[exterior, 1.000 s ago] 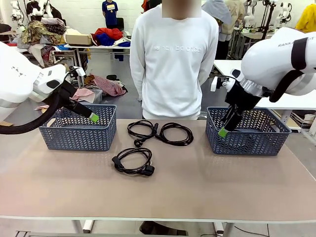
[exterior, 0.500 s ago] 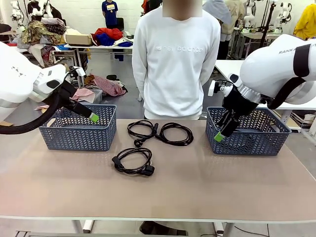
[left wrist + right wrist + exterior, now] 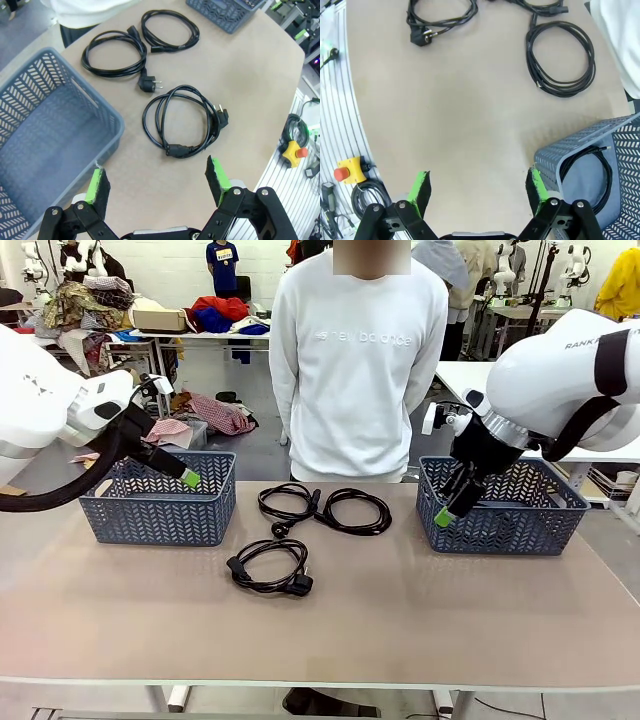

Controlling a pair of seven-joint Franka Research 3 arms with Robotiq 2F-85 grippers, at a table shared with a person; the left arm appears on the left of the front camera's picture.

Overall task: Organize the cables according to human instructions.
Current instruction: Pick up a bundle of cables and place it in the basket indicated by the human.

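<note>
Three cables lie coiled on the table: one nearest me (image 3: 270,566) (image 3: 182,122), and two side by side in front of the person (image 3: 288,503) (image 3: 355,510) (image 3: 115,52) (image 3: 170,30) (image 3: 560,57). A further cable (image 3: 587,172) lies inside the right basket (image 3: 500,525). My left gripper (image 3: 190,478) (image 3: 157,182) hangs open over the right end of the left basket (image 3: 160,512), holding nothing. My right gripper (image 3: 444,516) (image 3: 477,187) stands open by the right basket's near left corner, also holding nothing.
A person in a white sweatshirt (image 3: 358,370) stands at the table's far edge, hands out of sight. The left basket (image 3: 50,130) looks bare inside. Open tabletop (image 3: 380,610) stretches between the baskets and toward me. A yellow stop-button box (image 3: 347,170) sits beyond the table edge.
My right gripper has shifted a little left and down, staying by the right basket's near left corner. The left arm and the cables have not moved.
</note>
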